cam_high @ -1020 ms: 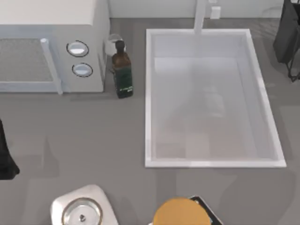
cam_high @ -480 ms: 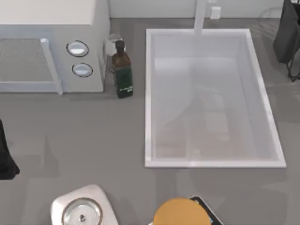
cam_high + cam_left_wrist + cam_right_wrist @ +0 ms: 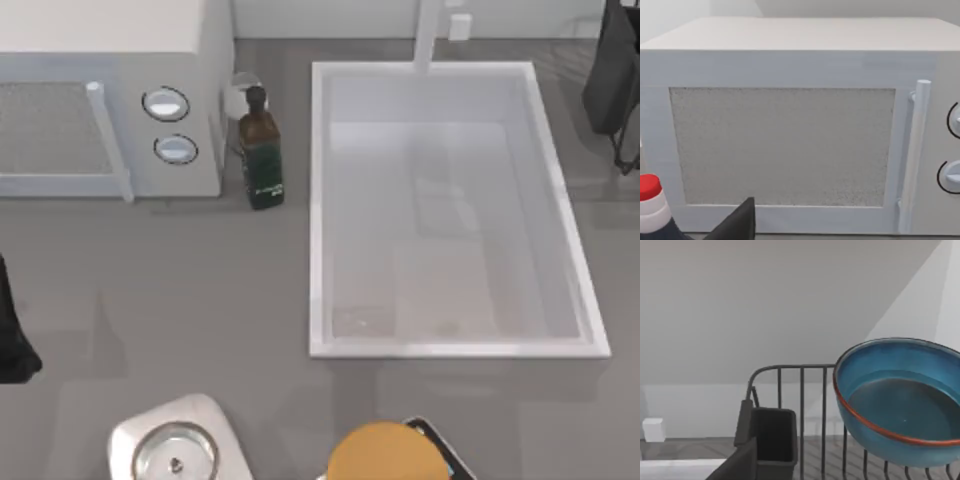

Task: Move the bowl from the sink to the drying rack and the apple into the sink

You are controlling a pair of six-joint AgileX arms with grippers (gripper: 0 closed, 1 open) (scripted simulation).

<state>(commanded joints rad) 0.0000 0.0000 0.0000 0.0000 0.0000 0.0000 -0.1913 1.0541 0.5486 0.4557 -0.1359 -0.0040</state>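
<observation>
At the near edge of the table sits a small shiny metal dish on a white base, and to its right a round orange-yellow thing lying over a dark flat object. My left arm is parked at the left edge. The left gripper faces the door of the white box-shaped microwave, with a red-capped bottle top just beside it; its grip cannot be told.

Farther back and to the right, the large white rectangular sink runs toward the far wall, its white tap post at the far rim. Left of the sink stands a dark brown glass bottle with a green label, close by the microwave's two round dials.

My right arm is out of sight in the top view. In front of the right gripper, the round glossy blue bowl with a thin dark red rim sits tilted before the upright bars of the dark wire drying rack, right of the rack's dark cutlery holder. Whether this gripper holds the bowl cannot be told
</observation>
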